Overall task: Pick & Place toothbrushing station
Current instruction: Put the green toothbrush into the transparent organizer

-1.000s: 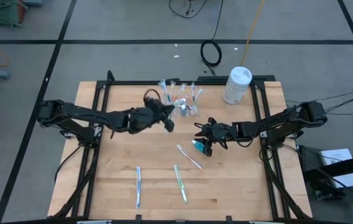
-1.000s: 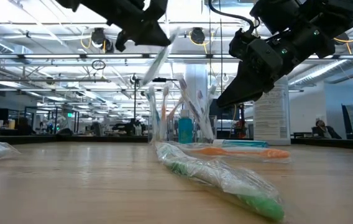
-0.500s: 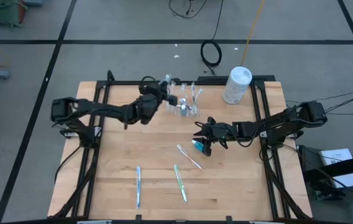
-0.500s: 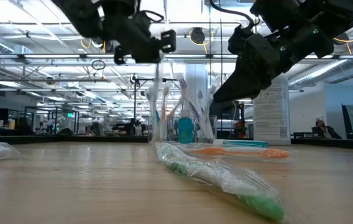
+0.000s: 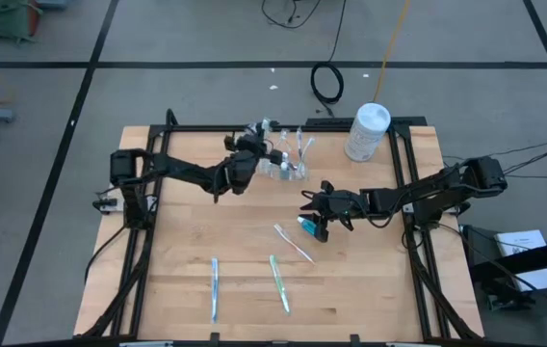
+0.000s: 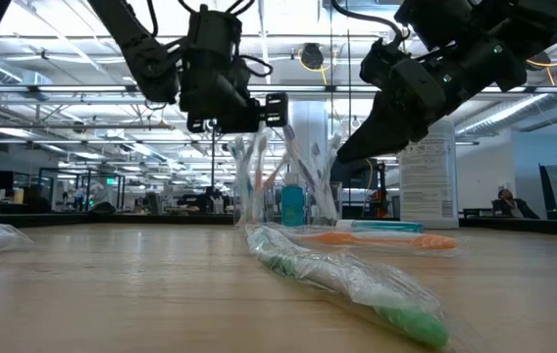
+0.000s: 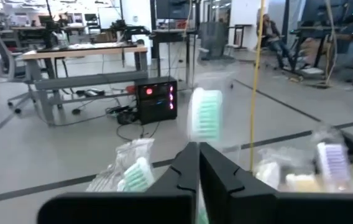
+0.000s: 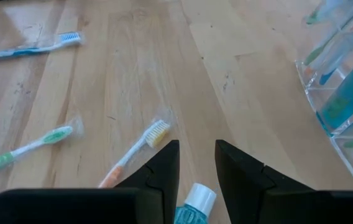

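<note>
My left gripper [image 5: 254, 154] is shut on a wrapped toothbrush with green bristles [image 7: 205, 115], just left of the clear plastic cup [image 5: 285, 168] at the table's far middle. The cup holds several toothbrushes and a blue tube [image 6: 291, 203]. In the low view my left gripper [image 6: 231, 103] hangs above and beside the cup [image 6: 288, 196]. My right gripper [image 5: 314, 218] is open over a blue white-capped tube [image 8: 192, 204] lying on the table; its fingers stand on either side of the cap. I cannot tell if they touch it. My left gripper pinches the toothbrush between its two fingers [image 7: 186, 171], on the handle below the head [image 7: 205, 124]. The brush stands upright, its head above the fingers, clear of the table. The fingers lie level and across the handle, pointing toward the table's far side.
Three wrapped toothbrushes lie on the near half of the table: a blue one [image 5: 214, 287], a green one [image 5: 279, 281] and an orange one [image 5: 293, 243]. A white round-lidded canister [image 5: 367, 132] stands at the far right corner.
My left gripper has gone toward the table's far edge and up to the cup, carrying the toothbrush. The brush has turned from slanted to upright.
</note>
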You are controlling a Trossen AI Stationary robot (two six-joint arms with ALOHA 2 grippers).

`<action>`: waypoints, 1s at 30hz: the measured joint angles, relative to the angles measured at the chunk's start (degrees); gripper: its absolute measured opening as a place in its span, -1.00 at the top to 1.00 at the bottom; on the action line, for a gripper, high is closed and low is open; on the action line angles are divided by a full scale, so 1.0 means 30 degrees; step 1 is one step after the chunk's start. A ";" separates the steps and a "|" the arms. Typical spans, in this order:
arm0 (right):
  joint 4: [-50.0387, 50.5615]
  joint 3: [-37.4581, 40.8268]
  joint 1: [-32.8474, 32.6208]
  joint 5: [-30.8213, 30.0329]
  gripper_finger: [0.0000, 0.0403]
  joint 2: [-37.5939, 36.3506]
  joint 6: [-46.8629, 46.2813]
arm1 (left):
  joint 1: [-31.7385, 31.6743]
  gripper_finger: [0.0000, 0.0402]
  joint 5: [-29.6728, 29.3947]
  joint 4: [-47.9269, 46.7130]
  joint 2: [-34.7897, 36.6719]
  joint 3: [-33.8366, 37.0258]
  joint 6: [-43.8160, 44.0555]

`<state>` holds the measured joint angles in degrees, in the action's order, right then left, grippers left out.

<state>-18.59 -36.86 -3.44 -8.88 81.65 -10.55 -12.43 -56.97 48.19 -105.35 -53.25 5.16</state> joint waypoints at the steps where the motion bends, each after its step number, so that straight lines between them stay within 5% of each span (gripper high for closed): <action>1: 0.0000 0.0000 0.0000 0.0000 0.54 0.0000 0.0126 | 0.0007 0.99 -0.0038 -0.0032 -0.0037 0.0001 -0.0083; 14: 0.0000 0.0000 0.0022 -0.0007 0.54 0.0000 0.0504 | 0.0222 0.96 0.0100 0.5120 0.0133 0.0000 -0.4062; 30: 0.0000 0.0000 0.0022 0.0000 0.54 0.0000 0.0767 | 0.0367 0.97 -0.0018 -0.1706 0.0126 0.0000 -0.1641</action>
<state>-18.59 -36.86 -3.38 -8.88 81.65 -8.25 -11.33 -57.02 43.07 -104.97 -53.25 0.23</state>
